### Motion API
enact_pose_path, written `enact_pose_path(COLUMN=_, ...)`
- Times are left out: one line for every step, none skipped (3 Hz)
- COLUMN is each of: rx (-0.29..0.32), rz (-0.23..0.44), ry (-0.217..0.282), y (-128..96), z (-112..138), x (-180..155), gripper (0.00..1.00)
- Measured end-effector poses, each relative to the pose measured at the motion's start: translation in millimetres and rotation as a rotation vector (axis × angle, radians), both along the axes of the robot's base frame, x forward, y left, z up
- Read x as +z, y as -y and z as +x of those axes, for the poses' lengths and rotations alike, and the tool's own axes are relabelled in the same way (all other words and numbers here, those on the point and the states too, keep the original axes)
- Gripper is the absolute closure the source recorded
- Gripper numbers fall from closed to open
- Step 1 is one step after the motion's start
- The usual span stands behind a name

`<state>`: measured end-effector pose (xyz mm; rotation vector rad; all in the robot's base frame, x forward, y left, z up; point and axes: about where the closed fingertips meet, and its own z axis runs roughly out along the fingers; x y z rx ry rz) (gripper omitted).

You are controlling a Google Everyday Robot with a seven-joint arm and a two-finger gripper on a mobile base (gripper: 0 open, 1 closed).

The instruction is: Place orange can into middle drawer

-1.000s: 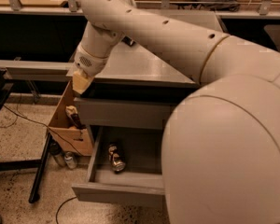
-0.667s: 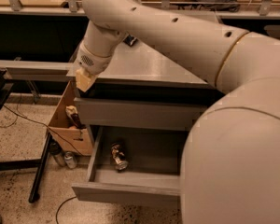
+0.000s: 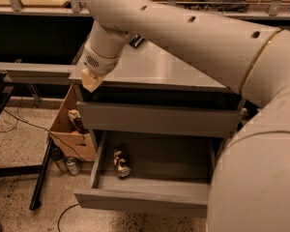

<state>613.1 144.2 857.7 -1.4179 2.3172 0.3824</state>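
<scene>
The orange can [image 3: 121, 163] lies on its side in the left part of the open middle drawer [image 3: 150, 199], which is pulled out toward me. The can is dented, coppery with whitish patches. My gripper [image 3: 91, 79] hangs at the cabinet's front left corner, level with the grey cabinet top [image 3: 164, 69]. It is well above the can and a little to its left, and holds nothing that I can see. My large pale arm [image 3: 193, 28] crosses the upper view and hides the drawer's right end.
The upper drawer is also partly open above the lower one. A cardboard box [image 3: 67, 129] stands left of the cabinet. Two small silvery cans [image 3: 72, 166] and a black stand leg [image 3: 41, 178] are on the speckled floor. Cables trail at the left.
My gripper has shifted slightly to the right by the cabinet's corner, and my arm hides less of the drawer. The can has stayed still in the drawer.
</scene>
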Motion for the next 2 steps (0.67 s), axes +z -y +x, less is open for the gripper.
enact_pose_path(rx=0.000, rz=0.000, ry=0.000, y=0.0, z=0.0, x=0.0, gripper=0.59)
enact_pose_path(rx=0.000, rz=0.000, ry=0.000, y=0.0, z=0.0, x=0.0, gripper=0.38)
